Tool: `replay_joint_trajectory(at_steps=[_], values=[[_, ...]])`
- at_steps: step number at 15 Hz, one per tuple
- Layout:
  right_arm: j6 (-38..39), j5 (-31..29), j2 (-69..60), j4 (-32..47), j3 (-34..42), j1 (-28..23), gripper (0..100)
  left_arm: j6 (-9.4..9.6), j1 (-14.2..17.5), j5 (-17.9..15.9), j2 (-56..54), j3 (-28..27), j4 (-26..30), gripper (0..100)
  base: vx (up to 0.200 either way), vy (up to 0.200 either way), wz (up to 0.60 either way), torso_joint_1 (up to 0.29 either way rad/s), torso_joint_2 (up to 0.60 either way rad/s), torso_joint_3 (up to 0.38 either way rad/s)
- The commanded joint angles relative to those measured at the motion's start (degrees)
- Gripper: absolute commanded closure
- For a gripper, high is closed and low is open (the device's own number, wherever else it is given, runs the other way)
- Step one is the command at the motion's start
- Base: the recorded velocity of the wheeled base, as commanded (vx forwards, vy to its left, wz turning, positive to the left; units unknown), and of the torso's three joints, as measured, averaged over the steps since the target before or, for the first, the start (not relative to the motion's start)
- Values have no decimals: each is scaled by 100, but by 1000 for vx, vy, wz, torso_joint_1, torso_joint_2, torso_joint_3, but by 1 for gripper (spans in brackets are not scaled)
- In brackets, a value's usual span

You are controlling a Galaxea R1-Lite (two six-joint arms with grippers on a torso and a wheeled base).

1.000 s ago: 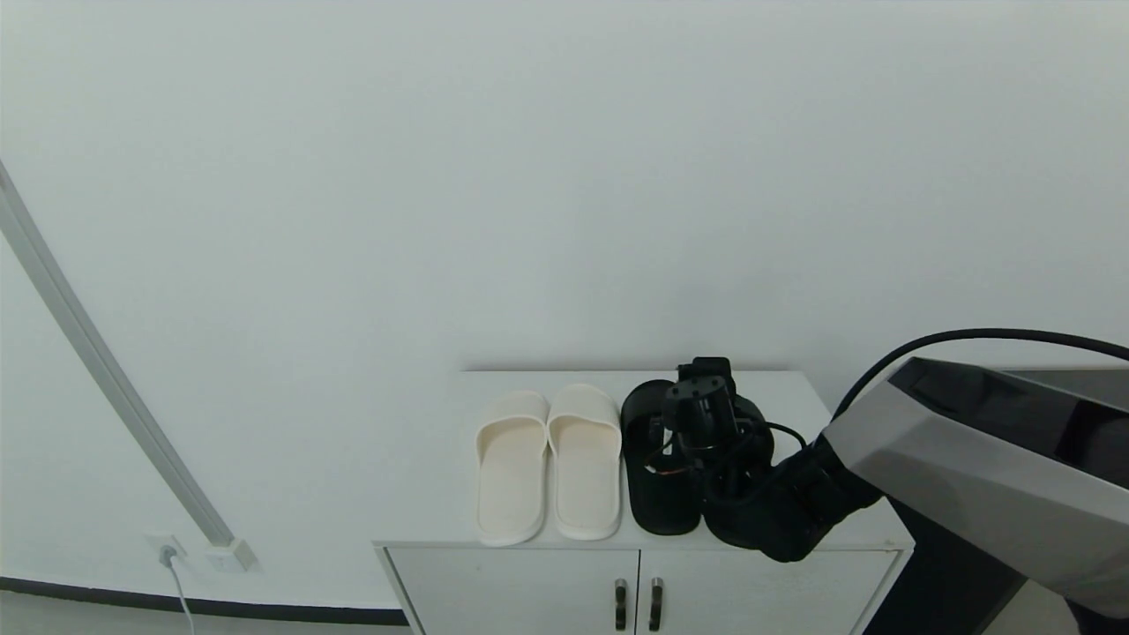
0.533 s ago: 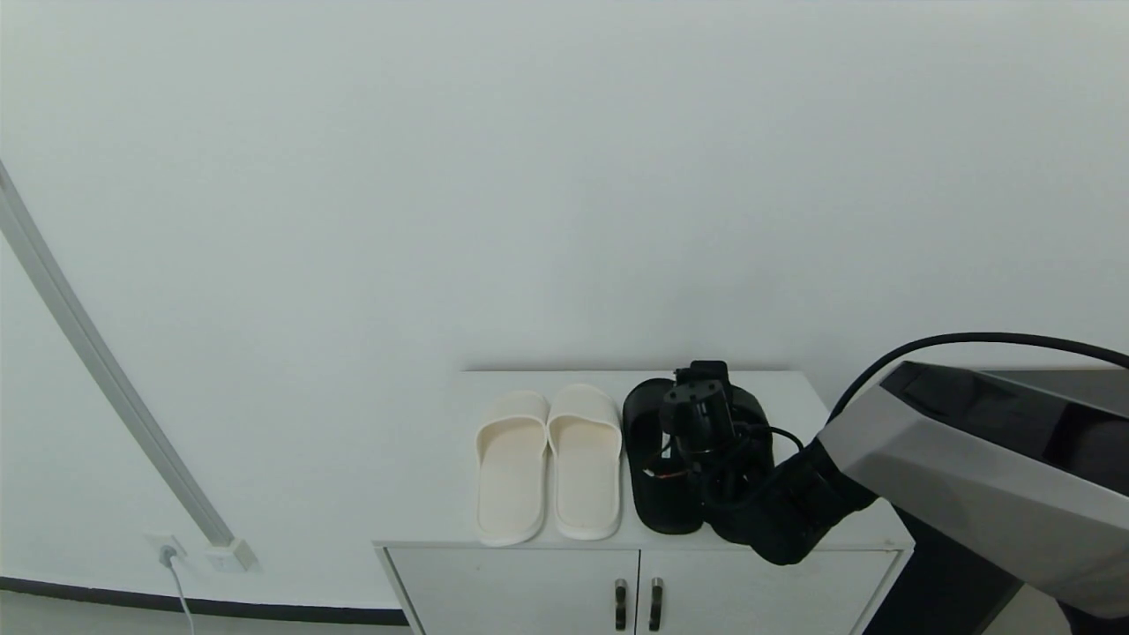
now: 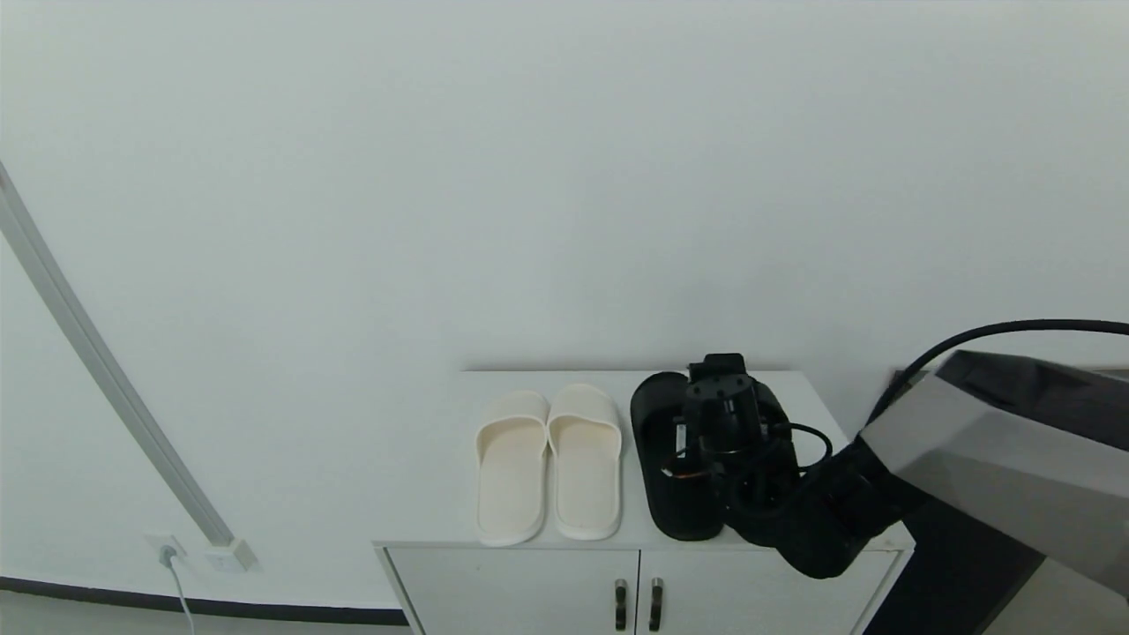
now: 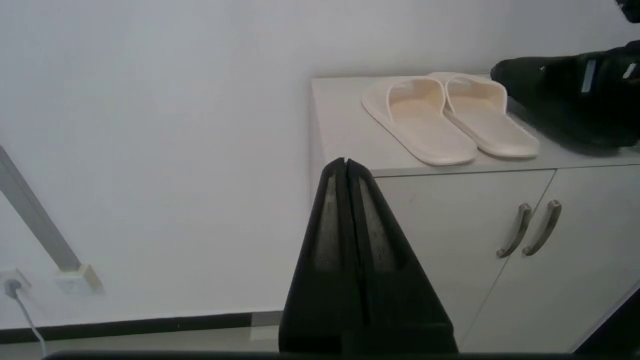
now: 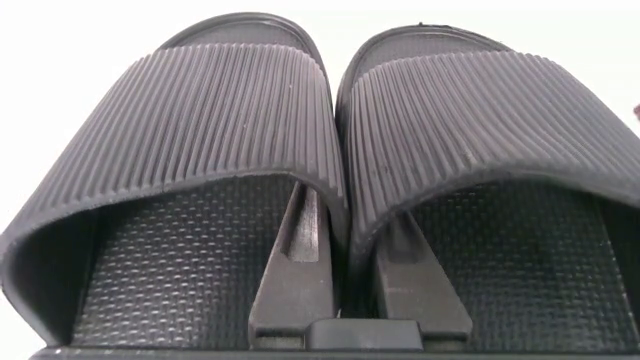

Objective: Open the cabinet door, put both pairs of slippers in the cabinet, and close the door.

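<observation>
**A:** How far along?

**B:** Barely begun, I'd judge. The cabinet [image 3: 798, 392] doors [image 3: 520, 586] are closed. The white slippers sit on its top, with the black slippers [image 3: 670, 481] just being lifted off it at their 3 o'clock.

**A:** Grippers?

**B:** The right gripper [image 5: 345, 240] has one finger inside each black slipper, pinching their adjoining walls. The left gripper [image 4: 345, 170] is closed and empty, off the cabinet's 8 o'clock.

**A:** What's left?

**B:** Open a door, stow both pairs, close it.
</observation>
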Motion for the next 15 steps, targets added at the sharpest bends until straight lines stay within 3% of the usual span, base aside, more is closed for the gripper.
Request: replay_joint_trajectory(at_steps=[1, 3, 9, 15], values=[[-192, 435, -1198, -297, 1019, 227, 100, 1, 2, -6, 5, 1, 0, 100, 0, 0, 0, 0, 0, 0], [-210, 1147, -2033, -447, 1898, 473, 100, 1, 2, 3, 5, 1, 0, 100, 0, 0, 0, 0, 0, 0], [-324, 2526, -3483, -174, 3146, 930, 100, -8, 2, 3, 5, 1, 0, 100, 0, 0, 0, 0, 0, 0], [-324, 2720, -3466, -174, 3375, 1053, 100, -8, 2, 3, 5, 1, 0, 100, 0, 0, 0, 0, 0, 0]])
